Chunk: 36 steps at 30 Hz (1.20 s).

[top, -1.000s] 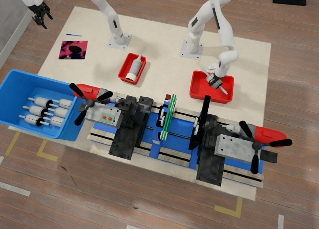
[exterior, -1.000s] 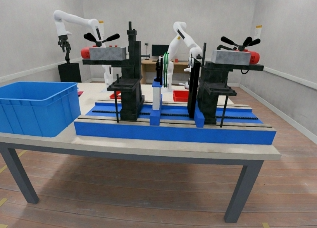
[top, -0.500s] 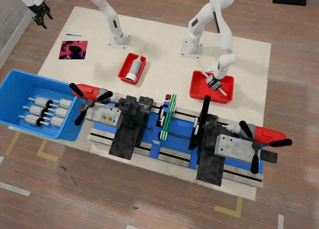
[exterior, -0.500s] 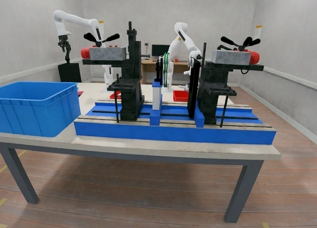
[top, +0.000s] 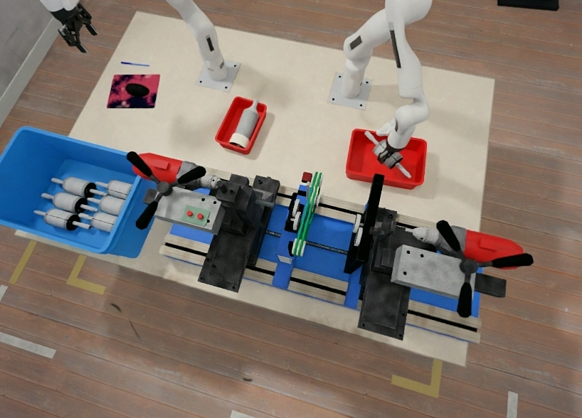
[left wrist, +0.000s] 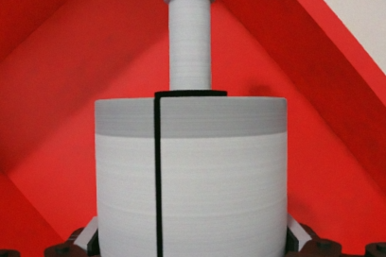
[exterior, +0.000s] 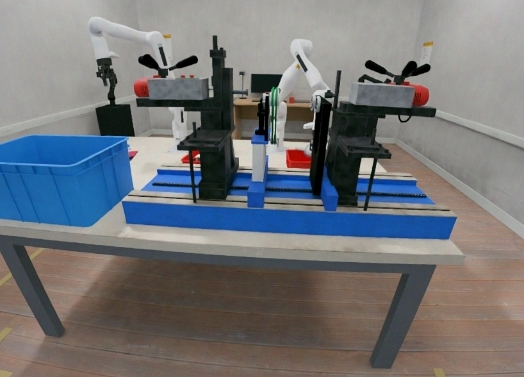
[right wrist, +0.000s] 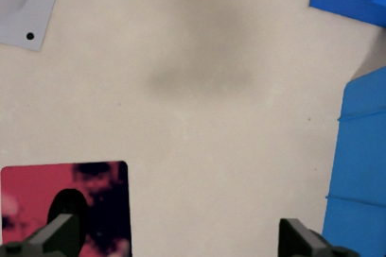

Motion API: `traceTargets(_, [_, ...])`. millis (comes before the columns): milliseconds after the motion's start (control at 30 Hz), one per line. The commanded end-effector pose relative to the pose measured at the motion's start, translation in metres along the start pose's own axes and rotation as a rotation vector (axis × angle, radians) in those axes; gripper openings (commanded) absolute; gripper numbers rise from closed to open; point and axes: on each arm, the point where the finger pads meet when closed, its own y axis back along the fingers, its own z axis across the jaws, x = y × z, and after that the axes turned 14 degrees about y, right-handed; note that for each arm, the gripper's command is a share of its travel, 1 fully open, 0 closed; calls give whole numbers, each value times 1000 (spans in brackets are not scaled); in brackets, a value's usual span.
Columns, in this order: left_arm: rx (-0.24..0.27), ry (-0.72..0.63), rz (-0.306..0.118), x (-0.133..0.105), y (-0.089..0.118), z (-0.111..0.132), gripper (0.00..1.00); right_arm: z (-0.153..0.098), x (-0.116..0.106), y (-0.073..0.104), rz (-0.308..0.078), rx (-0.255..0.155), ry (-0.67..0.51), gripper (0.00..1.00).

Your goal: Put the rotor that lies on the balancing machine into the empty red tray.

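My left gripper (top: 389,156) (left wrist: 191,236) is shut on the grey rotor (top: 381,148) (left wrist: 208,176), with a finger on each side of its thick body. The rotor is held diagonally at the large red tray (top: 354,162) (exterior: 298,159) (left wrist: 338,121). Whether it touches the tray floor cannot be told. In the exterior view the left gripper and the rotor are hidden behind the machine. The balancing machine (top: 324,281) (exterior: 287,226) has no rotor on its rollers. My right gripper (top: 89,41) (right wrist: 179,239) is open and empty, high above the table's far left corner in the top view.
A smaller red tray (top: 223,131) holds a grey and white bottle-shaped part (top: 248,119). A blue bin (top: 70,146) (exterior: 50,195) with several rotors stands left of the machine. A pink mat (top: 122,99) (right wrist: 28,178) with a black mouse (top: 136,89) and a blue pen (top: 134,64) lie at the left.
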Motion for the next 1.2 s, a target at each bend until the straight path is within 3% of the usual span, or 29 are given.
traceTargets(0, [2, 0, -3, -1, -5, 0, 99, 0, 0, 1, -2, -1, 0, 1000])
traceTargets(733, [0, 0, -3, -1, -45, 0, 99, 0, 0, 1, -2, -1, 0, 1000])
traceTargets(1167, [0, 0, -3, -2, -57, 0, 99, 0, 0, 1, -2, -1, 0, 1000])
